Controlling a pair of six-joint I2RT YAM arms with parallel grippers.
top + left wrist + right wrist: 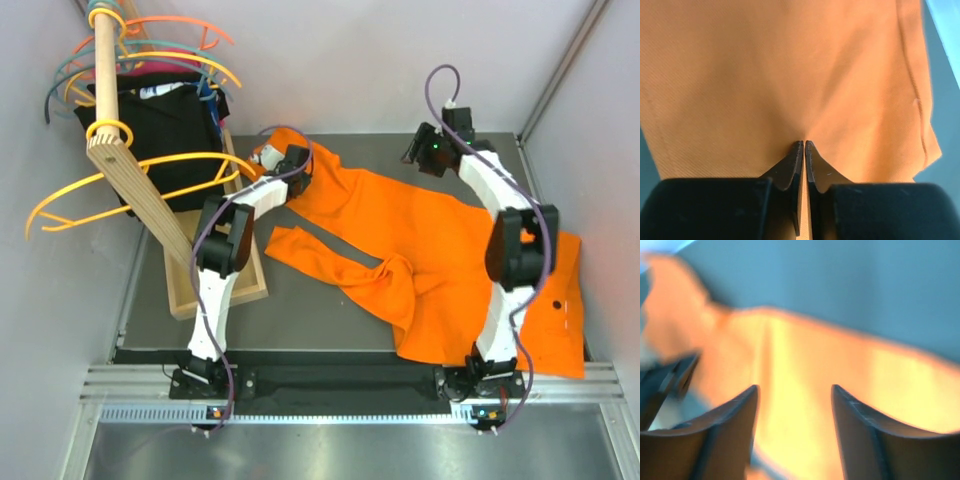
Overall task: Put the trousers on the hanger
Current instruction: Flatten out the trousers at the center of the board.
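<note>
The bright orange trousers (440,240) lie spread on the dark table, one leg reaching to the far left and the other folded toward the middle. My left gripper (298,172) is at the end of the far-left leg. In the left wrist view it (804,142) is shut on a fold of the trousers (765,75). My right gripper (418,152) hovers over the far edge of the trousers. In the blurred right wrist view it (795,390) is open and empty above the orange cloth (805,355). The amber-yellow hanger (110,124) hangs by its ring on the wooden rod at left.
A slanted wooden rod (140,195) on a wooden base (215,290) stands at the left. It carries black garments (165,130) and coral and teal hangers (180,45). Grey walls close in at the back and right. The trousers hang over the table's near right edge (560,350).
</note>
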